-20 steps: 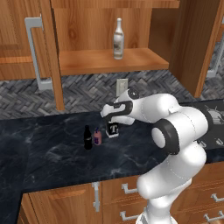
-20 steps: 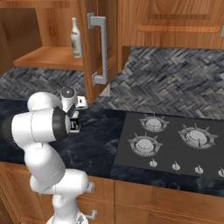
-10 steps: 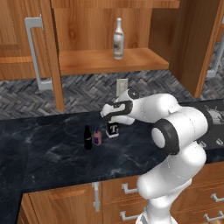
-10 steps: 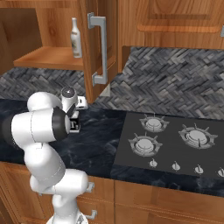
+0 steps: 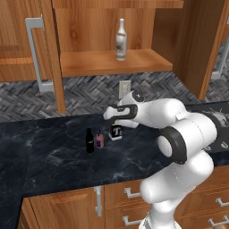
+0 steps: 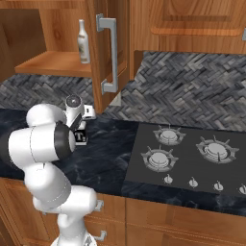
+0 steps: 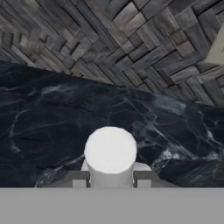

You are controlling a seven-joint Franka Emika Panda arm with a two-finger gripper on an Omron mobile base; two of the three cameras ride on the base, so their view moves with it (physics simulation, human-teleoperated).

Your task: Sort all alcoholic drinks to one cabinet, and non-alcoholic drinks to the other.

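nothing has moved: fingers (image 7: 111, 178) stay clamped on the square bottle (image 5: 116, 131), upright on the counter (image 5: 53, 152).

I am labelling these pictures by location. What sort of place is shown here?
A kitchen, computer-rendered by its look. A gas hob is set into a dark marble counter, with wooden wall cabinets above and a herringbone tile backsplash behind.

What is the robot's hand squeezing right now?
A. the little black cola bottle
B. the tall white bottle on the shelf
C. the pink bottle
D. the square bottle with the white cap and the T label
D: the gripper is shut on the square bottle, its white cap between the fingertips.
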